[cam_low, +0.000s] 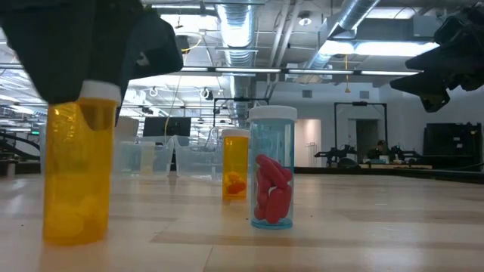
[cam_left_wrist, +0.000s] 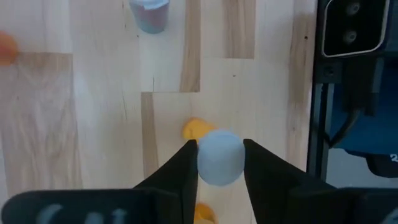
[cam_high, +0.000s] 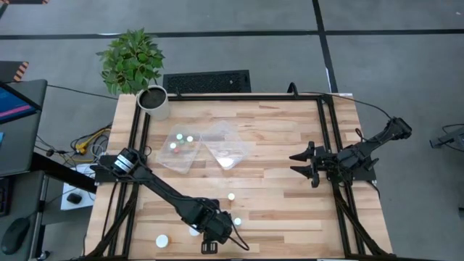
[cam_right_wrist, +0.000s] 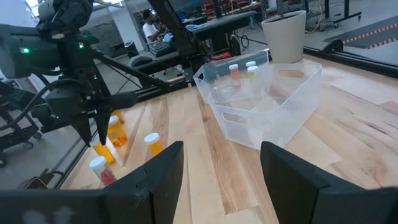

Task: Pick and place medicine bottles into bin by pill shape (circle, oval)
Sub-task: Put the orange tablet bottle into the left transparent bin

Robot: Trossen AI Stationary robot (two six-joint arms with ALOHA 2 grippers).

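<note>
High view: two clear bins (cam_high: 204, 147) sit side by side mid-desk. The left-hand bin holds about three small bottles (cam_high: 181, 143); the other bin's contents cannot be made out. Judged from this, the task is partly done. Several bottles remain on the desk (cam_high: 275, 217) near its front edge: one at (cam_high: 231, 196), one at (cam_high: 237, 221), a white-capped one at (cam_high: 162, 240). The left gripper (cam_high: 210, 225) is low among these, the arm stretched diagonally across the desk. The right gripper (cam_high: 303, 164) waits at the desk's right side, pointed toward the bins.

Low view: an orange bottle (cam_low: 76, 162) stands under the left gripper, which closes around its white cap. An orange bottle (cam_low: 235, 164) and a clear bottle of red oval pills (cam_low: 272, 168) stand free.

Left wrist view: the left fingers (cam_left_wrist: 180, 171) press on both sides of the white cap (cam_left_wrist: 219, 157); the bottle's orange body shows below it.

Right wrist view: the right fingers (cam_right_wrist: 155, 168) are spread wide and hold nothing. Ahead are the bins and the left arm over the remaining bottles.
</note>
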